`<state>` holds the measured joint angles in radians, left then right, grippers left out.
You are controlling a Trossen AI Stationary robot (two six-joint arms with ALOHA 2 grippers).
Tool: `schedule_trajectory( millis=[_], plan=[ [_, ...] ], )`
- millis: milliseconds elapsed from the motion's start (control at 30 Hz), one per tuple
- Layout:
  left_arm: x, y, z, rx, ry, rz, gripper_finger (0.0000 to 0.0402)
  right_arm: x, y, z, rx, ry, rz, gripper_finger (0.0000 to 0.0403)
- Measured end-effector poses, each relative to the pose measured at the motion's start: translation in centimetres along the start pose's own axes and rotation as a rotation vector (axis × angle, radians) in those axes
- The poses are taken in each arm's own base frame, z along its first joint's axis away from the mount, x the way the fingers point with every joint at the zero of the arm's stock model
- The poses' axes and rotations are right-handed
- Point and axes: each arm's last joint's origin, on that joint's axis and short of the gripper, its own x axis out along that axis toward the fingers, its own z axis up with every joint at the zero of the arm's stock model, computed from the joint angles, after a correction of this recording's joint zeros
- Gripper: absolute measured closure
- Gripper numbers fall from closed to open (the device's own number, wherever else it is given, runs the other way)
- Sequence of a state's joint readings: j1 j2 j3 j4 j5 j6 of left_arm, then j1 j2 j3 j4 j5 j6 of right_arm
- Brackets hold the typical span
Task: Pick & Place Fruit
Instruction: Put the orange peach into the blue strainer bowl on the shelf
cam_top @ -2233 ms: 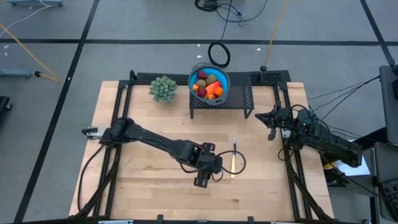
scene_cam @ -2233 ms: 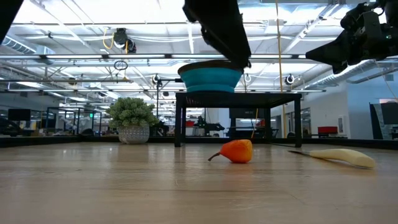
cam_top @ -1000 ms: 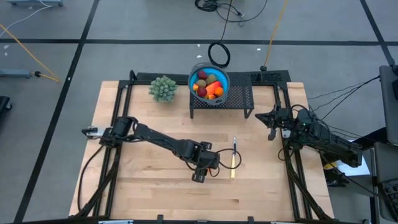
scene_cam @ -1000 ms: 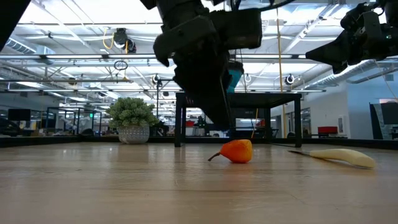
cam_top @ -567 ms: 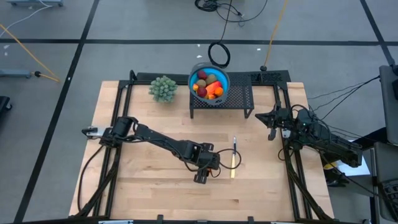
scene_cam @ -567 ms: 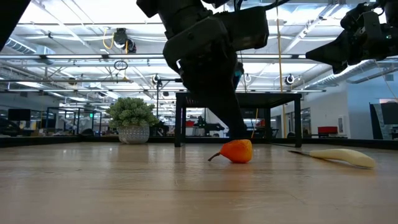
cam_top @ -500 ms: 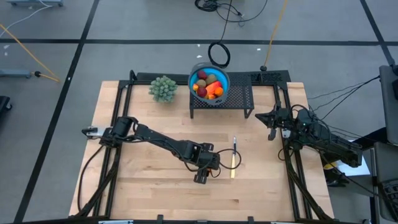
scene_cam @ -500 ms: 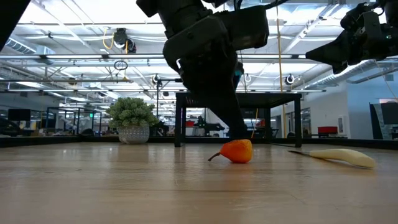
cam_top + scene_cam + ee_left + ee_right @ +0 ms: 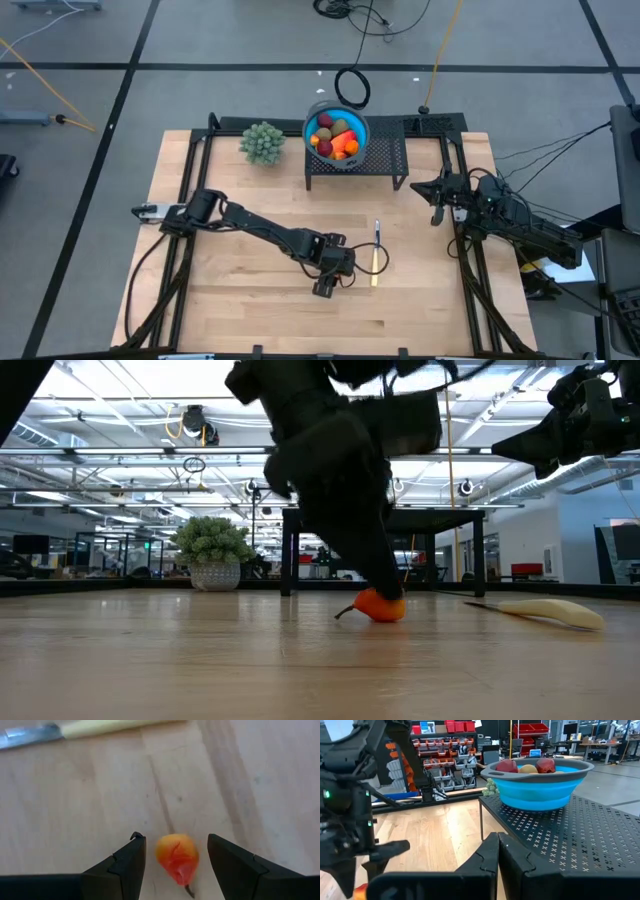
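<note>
Straddling the orange-red fruit [image 9: 176, 858] beside the knife [image 9: 75, 729], my left end effector [image 9: 176, 862] stays unclenched, fingers positioned either side for grasping.

mango-like fruit [image 9: 177, 858]: orange-red | lying on wood | stem apparently outward

A pale green bushy plant [image 9: 263, 142] stands at the far side of the wooden tabletop [image 9: 220, 300]; to its right, a black perforated stand [image 9: 385, 158] carries a blue bowl [image 9: 354, 152]; nearer, right of centre, a knife [image 9: 376, 254] lies flat, its pale yellow handle toward the near edge.
</note>
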<state>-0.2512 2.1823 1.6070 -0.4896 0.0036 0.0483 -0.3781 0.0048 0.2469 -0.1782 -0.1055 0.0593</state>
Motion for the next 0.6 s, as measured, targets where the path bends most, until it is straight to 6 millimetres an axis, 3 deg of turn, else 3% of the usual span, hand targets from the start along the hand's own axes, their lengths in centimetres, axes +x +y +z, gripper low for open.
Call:
schedule_trajectory(
  millis=[133, 600],
  plan=[
    [1.07, -0.11, -0.48, -0.005, 0.027, 0.023, 0.0188, 0.00, 0.00, -0.09, 0.001, 0.010, 0.000, 0.0403],
    [1.02, -0.03, -0.50, 0.002, 0.032, 0.036, 0.0188, 0.00, -0.02, -0.33, 0.003, 0.033, -0.002, 0.0403]
  ],
)
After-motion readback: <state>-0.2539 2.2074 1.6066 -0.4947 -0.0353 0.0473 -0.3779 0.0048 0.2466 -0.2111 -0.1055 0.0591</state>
